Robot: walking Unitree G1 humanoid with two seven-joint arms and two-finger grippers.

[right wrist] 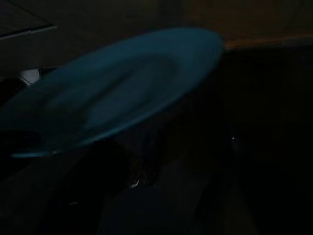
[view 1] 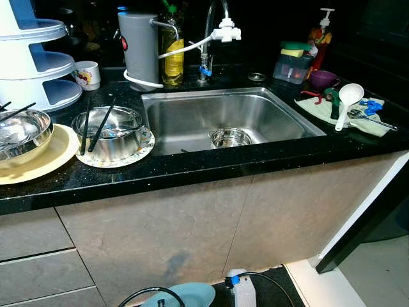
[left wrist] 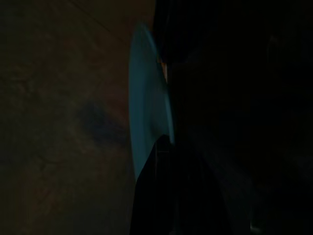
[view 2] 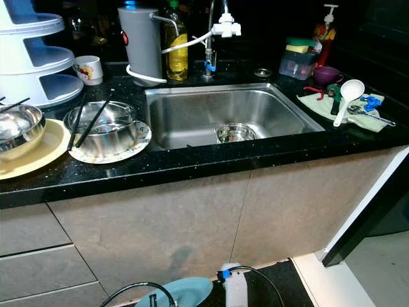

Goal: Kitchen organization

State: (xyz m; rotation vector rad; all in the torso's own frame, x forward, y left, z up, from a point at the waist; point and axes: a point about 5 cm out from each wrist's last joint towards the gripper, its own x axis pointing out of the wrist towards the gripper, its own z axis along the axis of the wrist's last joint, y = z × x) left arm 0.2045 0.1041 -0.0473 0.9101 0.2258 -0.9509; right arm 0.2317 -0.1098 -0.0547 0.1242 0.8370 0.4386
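- In the left eye view you face a black counter [view 1: 192, 167] with a steel sink [view 1: 192, 118] set in it; a small steel bowl [view 1: 230, 137] sits in the basin.
- Left of the sink, a steel pot [view 1: 115, 133] stands on a patterned plate [view 1: 144, 150], with two black chopsticks [view 1: 101, 125] laid across its rim, running from front to back.
- Further left, another steel bowl [view 1: 22, 133] rests on a yellow plate [view 1: 54, 157]. On the right, a white ladle [view 1: 348, 99] lies on a cloth [view 1: 319, 110], bowl end away from you.
- Low at the bottom edge, a blue plate [view 1: 185, 294] shows in front of the cabinet doors, well below the counter.
- In the right eye view you see the same blue plate at the bottom, tilted, its broad face towards you.
- In the left wrist view, dark, the blue plate appears edge-on beside a black finger [left wrist: 171, 196]; you cannot tell how the left gripper's fingers stand.
- In the right wrist view, also dark, the plate's face tilts across the frame; you cannot tell how the right gripper's fingers stand or what holds the plate.
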